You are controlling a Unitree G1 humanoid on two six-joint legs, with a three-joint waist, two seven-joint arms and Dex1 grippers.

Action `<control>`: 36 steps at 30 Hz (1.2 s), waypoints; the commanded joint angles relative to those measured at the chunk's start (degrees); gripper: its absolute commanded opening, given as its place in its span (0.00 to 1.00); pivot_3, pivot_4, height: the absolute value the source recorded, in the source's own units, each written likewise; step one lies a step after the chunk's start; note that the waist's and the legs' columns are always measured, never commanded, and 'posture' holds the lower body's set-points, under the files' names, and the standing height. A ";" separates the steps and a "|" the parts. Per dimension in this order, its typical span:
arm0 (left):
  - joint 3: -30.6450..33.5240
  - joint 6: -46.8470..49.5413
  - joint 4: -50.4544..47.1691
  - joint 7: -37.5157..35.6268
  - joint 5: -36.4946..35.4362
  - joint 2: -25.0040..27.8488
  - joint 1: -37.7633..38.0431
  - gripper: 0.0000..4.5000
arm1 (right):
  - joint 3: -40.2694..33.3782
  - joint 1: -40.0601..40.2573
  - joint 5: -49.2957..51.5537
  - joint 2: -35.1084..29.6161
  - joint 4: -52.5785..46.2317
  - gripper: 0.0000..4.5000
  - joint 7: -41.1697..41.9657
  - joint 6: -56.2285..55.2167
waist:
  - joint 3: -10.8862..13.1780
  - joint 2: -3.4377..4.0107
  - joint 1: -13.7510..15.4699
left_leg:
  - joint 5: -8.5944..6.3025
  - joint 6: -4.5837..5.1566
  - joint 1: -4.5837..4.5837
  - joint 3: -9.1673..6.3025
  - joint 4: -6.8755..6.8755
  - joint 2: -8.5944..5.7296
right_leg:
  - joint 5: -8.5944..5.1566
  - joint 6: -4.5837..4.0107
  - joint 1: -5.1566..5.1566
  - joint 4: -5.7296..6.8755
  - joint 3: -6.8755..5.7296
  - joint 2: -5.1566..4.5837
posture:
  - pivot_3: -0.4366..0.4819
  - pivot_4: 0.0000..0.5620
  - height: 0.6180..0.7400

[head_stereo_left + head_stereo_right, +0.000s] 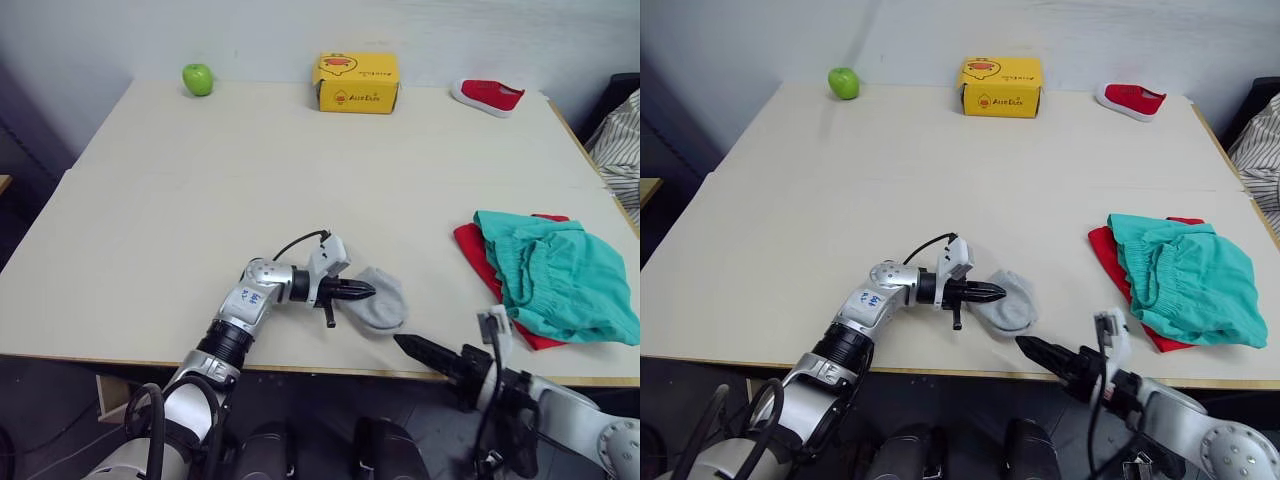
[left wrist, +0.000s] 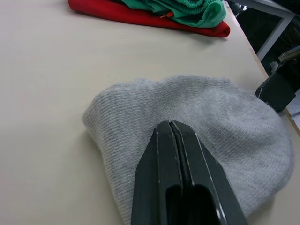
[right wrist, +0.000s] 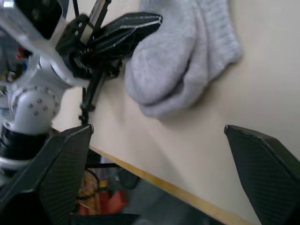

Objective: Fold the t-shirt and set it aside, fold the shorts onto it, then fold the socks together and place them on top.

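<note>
Your left gripper [image 1: 366,291] has its fingers pressed together, tips resting on the soft ribbed-knit grey socks [image 1: 382,300], a rounded bundle. Your right gripper [image 3: 159,164], spread wide, hangs off the table [image 1: 200,190] edge just beside them. Beyond it, rumpled teal shorts [image 1: 560,275] lie on the red t-shirt [image 1: 478,258].

A pale beige table [image 1: 300,170] fills most of the frame, its wood-coloured edge along the bottom. A plain white wall [image 1: 250,30] runs across the top. Dark floor [image 1: 30,160] shows at left.
</note>
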 commanded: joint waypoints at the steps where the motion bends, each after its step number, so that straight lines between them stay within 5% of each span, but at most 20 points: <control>1: -1.18 1.11 0.41 0.24 1.30 0.62 1.28 0.00 | 4.06 -3.97 6.62 2.30 3.51 0.99 -10.12 -2.16 | -0.03 -0.01 -0.02 | 0.00 0.00 0.00 0.01 0.00 0.00 | 0.00 0.00 0.01 -0.01 0.00 0.00 | 0.48 0.27 1.00; 9: -1.17 3.07 0.33 0.80 1.57 1.81 1.39 0.00 | 8.29 -12.95 3.09 9.62 11.51 0.95 -18.32 -4.63 | -0.51 -0.26 -0.80 | -0.01 -0.02 0.11 0.09 0.00 0.13 | 0.00 0.00 0.03 0.06 0.06 0.12 | 0.48 0.27 1.00; 19: 0.56 2.49 -2.06 0.63 0.27 3.62 2.81 0.00 | 5.11 -14.95 -2.92 13.26 14.74 0.18 -15.58 -4.73 | -0.67 -0.25 -1.47 | -0.03 -0.03 0.20 0.10 -0.04 0.17 | -0.02 -0.04 0.07 0.10 0.11 0.12 | 0.48 0.27 1.00; 22: 2.12 3.23 -5.79 -3.50 -2.99 5.10 3.22 0.00 | 3.82 -14.93 -2.81 13.91 13.44 0.02 -15.39 -5.22 | -0.71 -0.30 -1.51 | -0.03 -0.04 0.21 0.10 -0.04 0.19 | -0.02 -0.04 0.08 0.09 0.13 0.11 | 0.48 0.27 1.00; 29: 8.69 4.51 -20.73 -11.04 -12.25 12.52 0.70 0.48 | -7.91 -13.71 8.99 10.17 3.90 0.02 -13.56 -8.26 | -0.35 0.25 -0.67 | 0.08 -0.19 -0.31 0.04 -0.02 0.10 | -0.02 -0.06 -0.31 0.12 0.48 0.04 | 0.48 0.27 1.00; 36: 18.11 11.49 -31.31 -7.77 -23.52 15.57 6.45 0.98 | -28.86 -6.44 7.25 8.55 2.72 0.02 -6.82 -17.69 | -0.33 0.29 -0.18 | -0.07 -0.14 -0.30 0.11 -0.09 -0.04 | 0.01 0.00 -0.23 0.01 0.38 0.10 | 0.48 0.27 1.00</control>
